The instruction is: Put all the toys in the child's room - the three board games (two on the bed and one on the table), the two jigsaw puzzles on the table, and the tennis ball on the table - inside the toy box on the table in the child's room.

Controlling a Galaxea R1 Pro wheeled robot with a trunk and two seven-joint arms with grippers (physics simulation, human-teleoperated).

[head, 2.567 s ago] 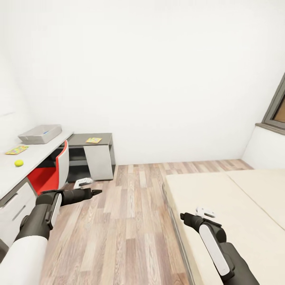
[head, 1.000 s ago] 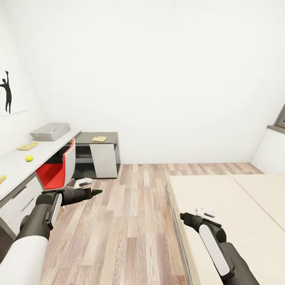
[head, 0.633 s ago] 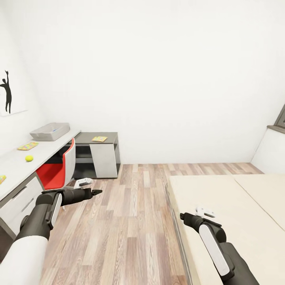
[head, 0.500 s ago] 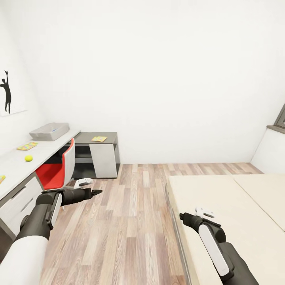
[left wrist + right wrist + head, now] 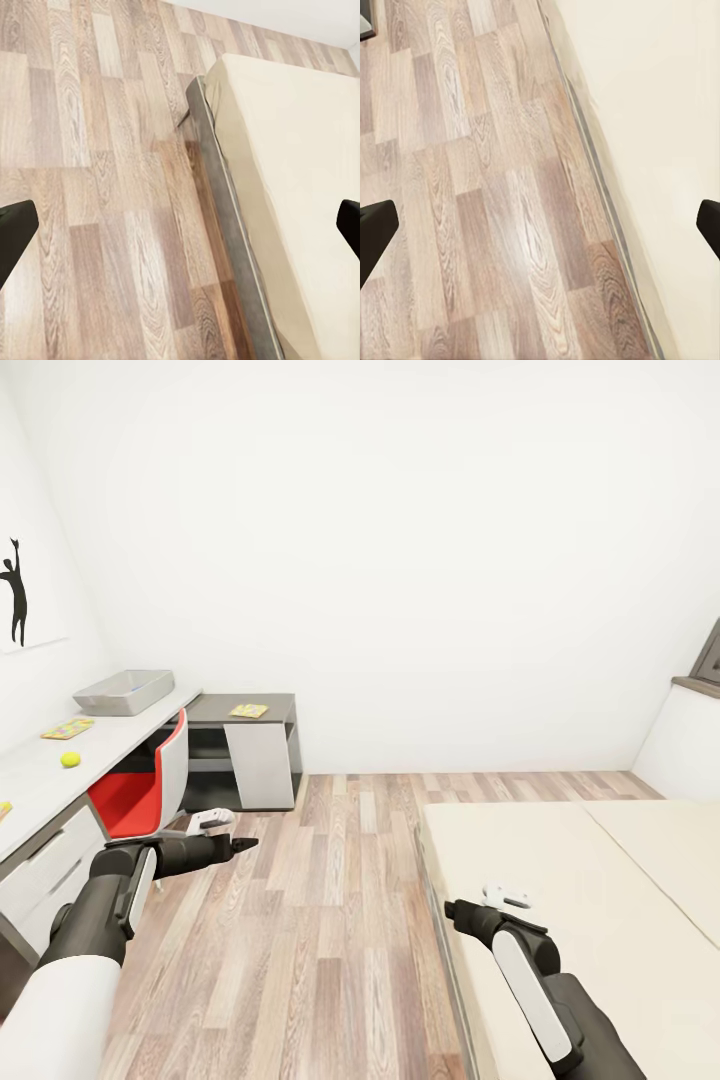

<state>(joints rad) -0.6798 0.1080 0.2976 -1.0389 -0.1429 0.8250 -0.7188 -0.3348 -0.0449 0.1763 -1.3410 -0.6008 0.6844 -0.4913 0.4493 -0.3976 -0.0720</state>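
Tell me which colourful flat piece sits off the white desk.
The one on the dark grey side unit; the other lies on the white desk.

White walls (image 5: 420,560), wood-plank floor (image 5: 320,920)

Bright, even, shadowless simulator light; soft, slightly blurry wrist views.

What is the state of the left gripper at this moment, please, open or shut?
Open. In the left wrist view its two dark fingers sit at opposite edges, with bare wood floor and the bed between them, nothing held.
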